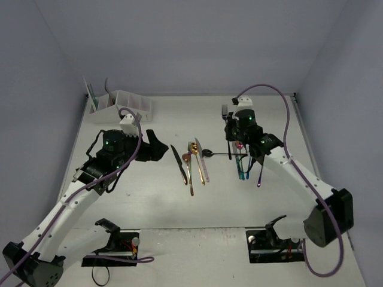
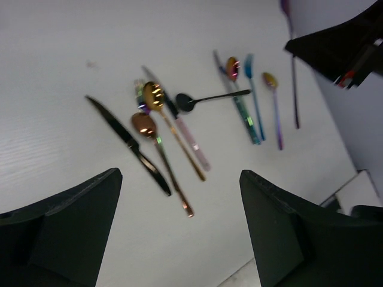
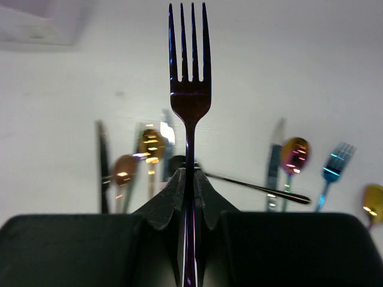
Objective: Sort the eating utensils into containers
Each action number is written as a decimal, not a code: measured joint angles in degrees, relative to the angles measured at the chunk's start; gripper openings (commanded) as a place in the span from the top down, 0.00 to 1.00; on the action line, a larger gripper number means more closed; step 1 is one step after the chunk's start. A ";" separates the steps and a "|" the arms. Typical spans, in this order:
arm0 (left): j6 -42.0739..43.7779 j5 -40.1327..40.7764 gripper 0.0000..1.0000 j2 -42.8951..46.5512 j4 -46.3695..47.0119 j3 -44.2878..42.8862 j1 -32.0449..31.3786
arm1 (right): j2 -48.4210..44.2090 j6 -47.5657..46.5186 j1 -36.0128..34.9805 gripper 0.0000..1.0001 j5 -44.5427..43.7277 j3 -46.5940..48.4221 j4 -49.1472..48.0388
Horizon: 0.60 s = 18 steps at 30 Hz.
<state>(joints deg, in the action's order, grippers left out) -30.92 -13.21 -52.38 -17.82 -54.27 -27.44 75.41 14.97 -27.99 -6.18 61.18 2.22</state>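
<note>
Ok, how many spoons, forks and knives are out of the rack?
Spoons: 5 (copper spoon, gold spoon, black spoon, pink spoon, gold-purple spoon)
Knives: 3 (black knife, silver knife, teal knife)
Forks: 2 (blue fork, purple fork in the right gripper's jaws)
Unclear: 1 (long purple piece)
Total: 11

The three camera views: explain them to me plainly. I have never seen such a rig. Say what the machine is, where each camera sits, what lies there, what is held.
Two robot arms stand at the near edge of a table. The top view looks down from above and behind them; the other two pictures come from a camera on each wrist. The left gripper is open and empty. The right gripper is shut on a dark purple fork. Loose utensils lie mid-table, and a white rack stands at the far left.
</note>
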 measured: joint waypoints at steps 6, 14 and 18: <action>-2.97 3.01 0.23 -2.61 7.59 -5.79 -9.07 | -11.24 -2.37 -12.33 1.00 5.32 -1.82 -3.99; -2.48 8.84 0.25 -9.78 13.95 -8.27 -16.49 | -15.18 -3.51 -19.41 1.00 11.15 -5.45 -8.16; -1.53 10.80 0.37 -11.73 15.03 -9.22 -18.05 | -15.16 -3.49 -20.70 1.00 12.68 -6.36 -9.24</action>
<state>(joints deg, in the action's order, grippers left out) -32.45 -2.41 -64.11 -2.79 -63.49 -45.49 60.25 11.49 -48.70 6.50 54.82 -7.01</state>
